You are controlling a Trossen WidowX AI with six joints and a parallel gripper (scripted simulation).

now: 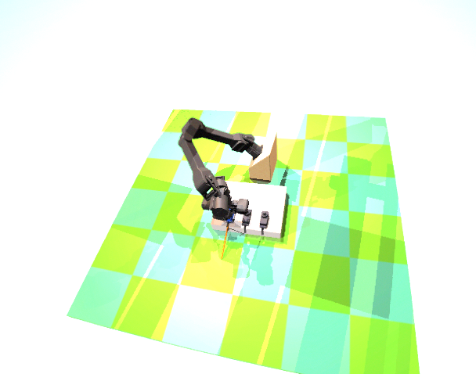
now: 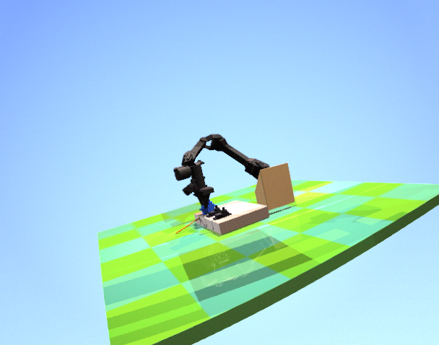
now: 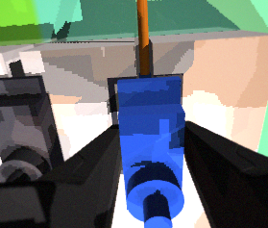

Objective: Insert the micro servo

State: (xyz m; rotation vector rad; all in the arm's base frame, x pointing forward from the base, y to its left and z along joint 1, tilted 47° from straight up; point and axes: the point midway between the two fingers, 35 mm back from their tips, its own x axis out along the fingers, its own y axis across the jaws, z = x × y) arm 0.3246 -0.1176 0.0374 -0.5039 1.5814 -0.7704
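My gripper [image 1: 229, 213] [image 2: 206, 205] [image 3: 150, 131] is shut on the blue micro servo [image 1: 230, 218] [image 2: 209, 209] [image 3: 150, 143], one finger on each side of its body. The output shaft points up toward the wrist camera. The servo is over the marked pocket, whose dark outline [image 3: 112, 90] shows at its left and far edges in the wrist view; the rest is hidden under it. The orange cable [image 1: 225, 242] [image 2: 186, 226] [image 3: 144, 38] runs out over the deck's edge, along the side notch. The white deck [image 1: 270, 196] [image 2: 245, 219] [image 3: 231, 62] lies flat. Whether the ears touch it is unclear.
Two black servos [image 1: 247, 217] [image 1: 264, 219] sit in the deck beside the pocket; the nearer one also shows in the wrist view [image 3: 17, 119], close to the left finger. A tan wedge-shaped block [image 1: 265, 167] [image 2: 277, 185] stands behind the deck, near the arm's base.
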